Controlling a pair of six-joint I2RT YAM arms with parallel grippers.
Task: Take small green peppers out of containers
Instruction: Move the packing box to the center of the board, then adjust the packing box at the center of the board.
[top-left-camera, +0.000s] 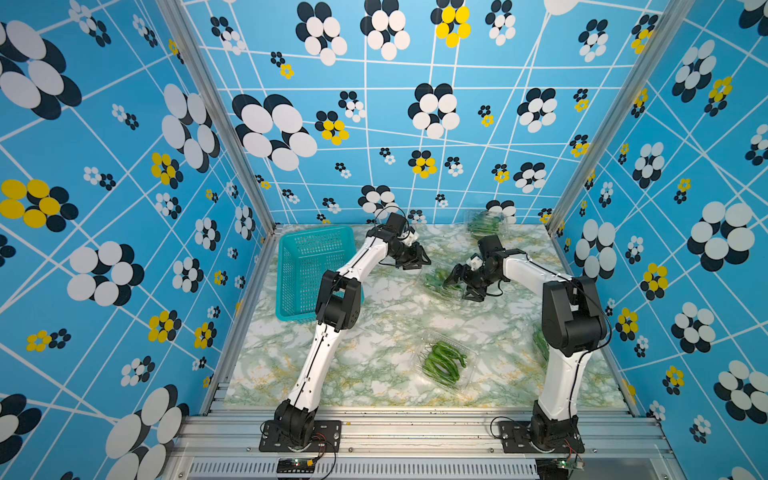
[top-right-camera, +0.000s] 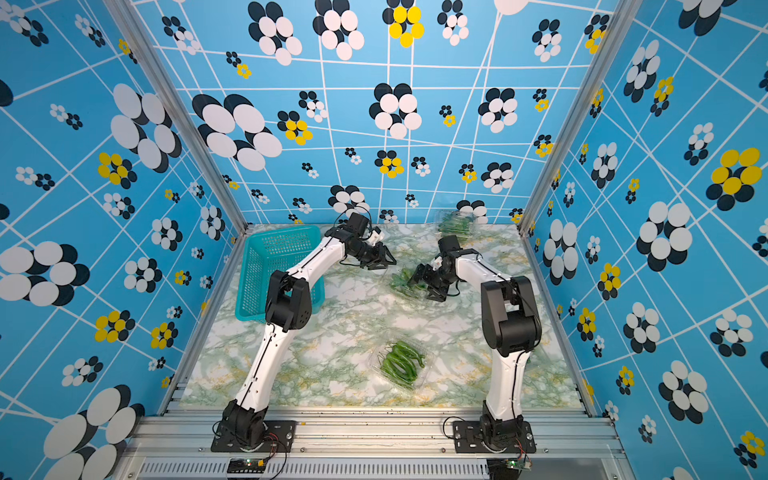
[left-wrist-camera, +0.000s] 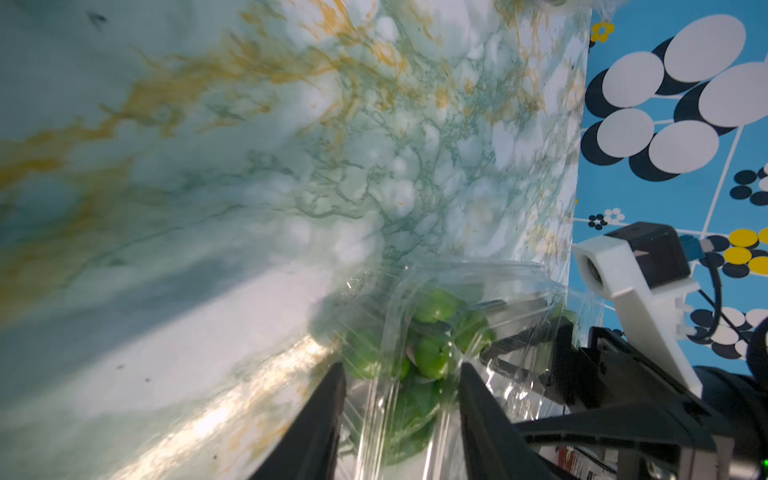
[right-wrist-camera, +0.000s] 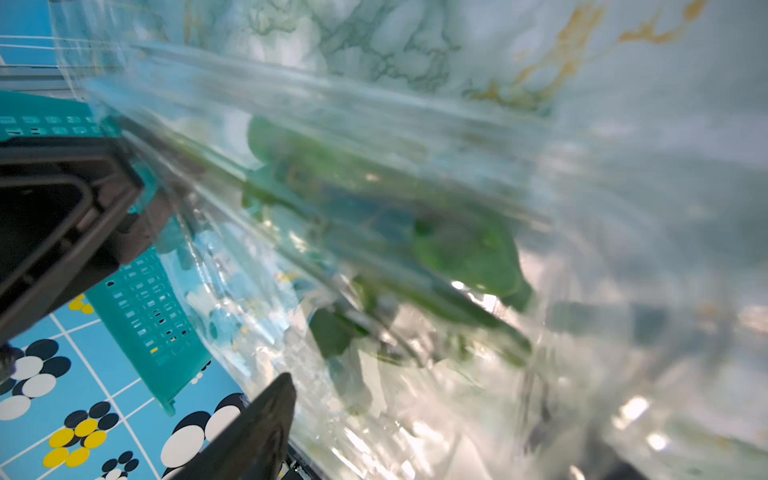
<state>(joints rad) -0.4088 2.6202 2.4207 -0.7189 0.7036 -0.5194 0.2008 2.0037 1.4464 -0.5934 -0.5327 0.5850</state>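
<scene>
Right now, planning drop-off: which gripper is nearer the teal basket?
Left. The left gripper is at the middle container's edge facing the teal basket; the right gripper is at its opposite edge.

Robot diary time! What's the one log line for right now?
focus: middle container | left gripper: fingers astride it, grip unclear | right gripper: fingers wide at it | peppers: inside | basket: looks empty

Between the left gripper (top-left-camera: 420, 261) and right gripper (top-left-camera: 460, 286) lies the middle container (top-left-camera: 436, 284). The basket (top-left-camera: 291, 286) sits to the left of the left gripper, the far container (top-left-camera: 484, 222) farther out than the right gripper, the near container (top-left-camera: 446, 365) behind both.
</scene>
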